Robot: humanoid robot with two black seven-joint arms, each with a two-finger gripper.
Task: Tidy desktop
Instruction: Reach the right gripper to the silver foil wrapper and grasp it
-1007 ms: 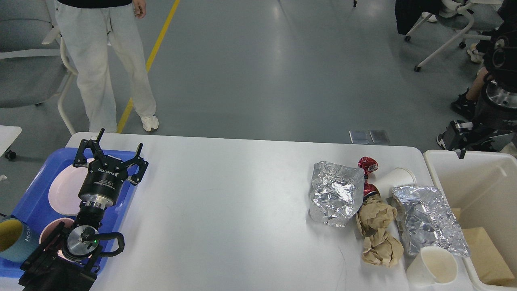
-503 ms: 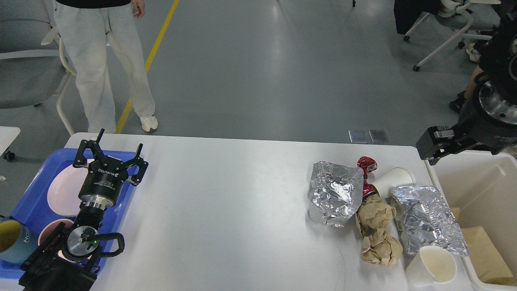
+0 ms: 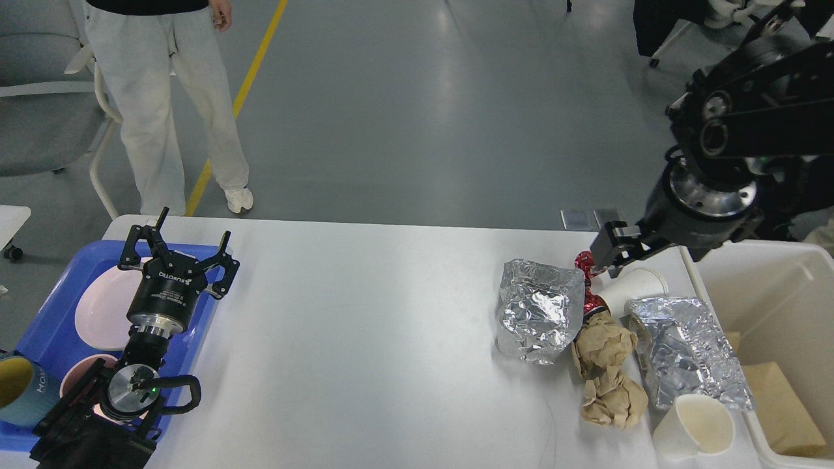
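Note:
The white desktop (image 3: 365, 326) carries a cluster of litter at its right end: a crumpled foil piece (image 3: 537, 309), a red wrapper (image 3: 591, 301) partly hidden behind it, a paper cup on its side (image 3: 635, 285), two brown paper wads (image 3: 603, 342), a second foil sheet (image 3: 684, 348) and another paper cup (image 3: 697, 426). My right gripper (image 3: 609, 251) hangs just above the red wrapper and the tipped cup; it is dark and its fingers cannot be told apart. My left gripper (image 3: 192, 228) is open and empty above the blue tray (image 3: 45, 326).
The blue tray holds a pink plate (image 3: 104, 303), a pink bowl (image 3: 75, 381) and a teal cup (image 3: 19, 387). A cream-white bin (image 3: 769, 293) with brown paper inside stands off the right edge. A person (image 3: 163, 98) stands beyond the far left corner.
My right arm has swung in from the right, over the bin, leftward to above the red wrapper and tipped cup. My left arm has not moved.

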